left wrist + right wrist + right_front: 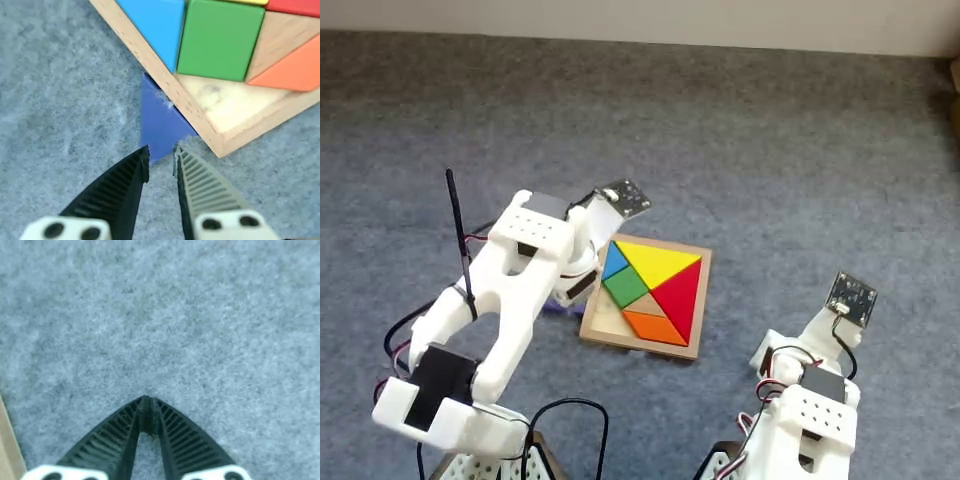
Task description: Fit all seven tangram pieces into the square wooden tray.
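- Grey-blue carpet [790, 180] covers the whole work surface, with a short, even pile.
- Nearest: the two white arm bases, with black cables [565, 408] looped on the carpet between them.
- Right gripper [145, 401] hangs low over bare carpet. Its fingers are pressed tip to tip and hold nothing. A strip of the wooden tray [640, 346] just shows at the edge of the right wrist view.
- Right arm [810, 400] sits near and off to the tray's right, well apart from it.
- Left arm [510, 290] leans in over the tray's left side and hides that edge in the high view. A thin black rod [456, 230] stands upright beside it.
- Left gripper [161, 154] is down at the carpet, its fingers drawn to a narrow gap just over the corner of the dark blue triangle [160, 120].
- That triangle lies flat on the carpet outside the tray, one side hard against the rim near a corner.
- In the tray: light blue triangle [614, 262], green square [625, 287], yellow triangle [655, 262], red triangle [682, 295], orange piece [655, 325].
- Bare tray floor [220, 100] shows at the corner nearest the dark blue triangle.
- A pale wooden piece sits between green, red and orange.
- Beyond the tray is open carpet, then a pale wall strip [620, 18] along the far edge.
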